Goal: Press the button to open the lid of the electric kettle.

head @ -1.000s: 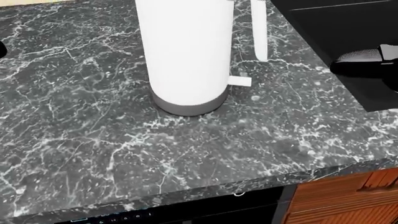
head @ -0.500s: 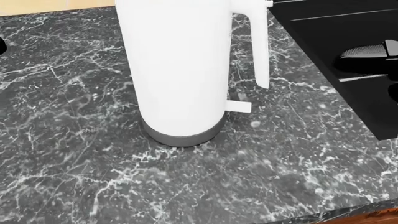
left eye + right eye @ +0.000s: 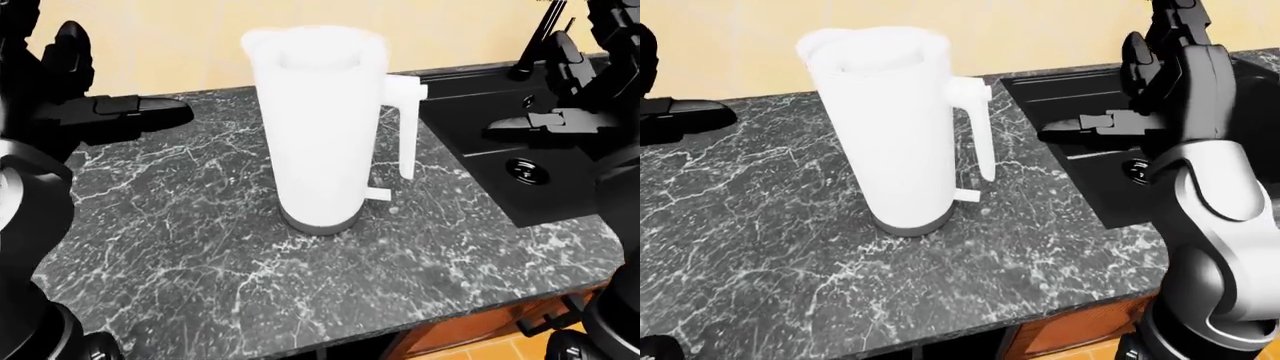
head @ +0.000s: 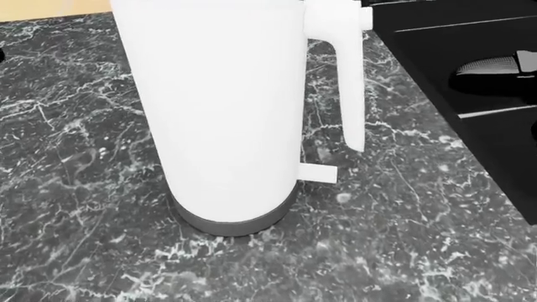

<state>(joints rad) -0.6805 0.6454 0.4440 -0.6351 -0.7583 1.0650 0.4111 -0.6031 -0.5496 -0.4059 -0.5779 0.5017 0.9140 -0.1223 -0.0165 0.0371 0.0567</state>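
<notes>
A tall white electric kettle (image 3: 320, 127) with a grey base stands upright on the black marble counter (image 3: 180, 240). Its lid (image 3: 315, 45) is down. The handle (image 3: 405, 127) faces the view's right, with a small white tab (image 3: 377, 194) near the base. My left hand (image 3: 130, 112) hovers open to the kettle's left, clear of it. Over the sink to the kettle's right, my right hand (image 3: 1090, 127) is open, fingers pointing at the handle with a gap between. In the head view the kettle (image 4: 218, 113) fills the middle and only the right hand's fingers (image 4: 495, 72) show.
A black sink (image 3: 480, 157) with a drain (image 3: 525, 171) is set into the counter at the right, a dark faucet (image 3: 535, 45) above it. The counter's near edge runs along the bottom of the eye views, with wooden cabinet fronts (image 3: 470, 334) below.
The head camera has moved in on the kettle, which now looks larger and sits lower in the picture. My right hand stays at the right edge.
</notes>
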